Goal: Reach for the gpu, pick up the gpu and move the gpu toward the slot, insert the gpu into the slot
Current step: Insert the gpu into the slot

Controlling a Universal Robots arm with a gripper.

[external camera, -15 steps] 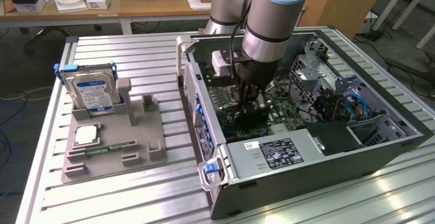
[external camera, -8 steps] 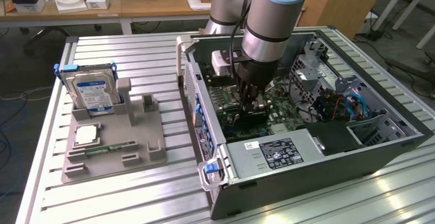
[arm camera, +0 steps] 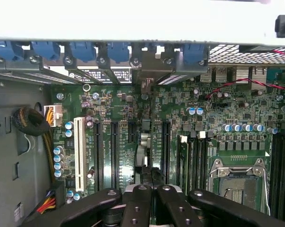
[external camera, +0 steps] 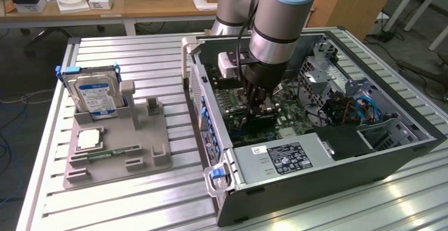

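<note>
The arm reaches down into the open computer case (external camera: 392, 152). My gripper (external camera: 257, 107) hangs low over the green motherboard (external camera: 294, 116) and is shut on the gpu (external camera: 257, 119), a thin dark card standing upright on its edge. The wrist view looks down on the card edge-on: the gpu (arm camera: 143, 144) runs from my gripper (arm camera: 151, 182) to its silver bracket (arm camera: 144, 75) at the case's rear wall. It stands between two long black slots (arm camera: 115, 151), over the slot in line with it, which the card hides. How deep the gpu sits in the slot I cannot tell.
A grey fixture tray (external camera: 140, 160) beside the case holds a blue-labelled hard drive (external camera: 98, 97) and a small green memory stick (external camera: 115, 151). Inside the case are the power supply (external camera: 287, 160), a drive cage with cables (external camera: 350, 107), a CPU socket (arm camera: 239, 177) and a cable bundle (arm camera: 31, 120).
</note>
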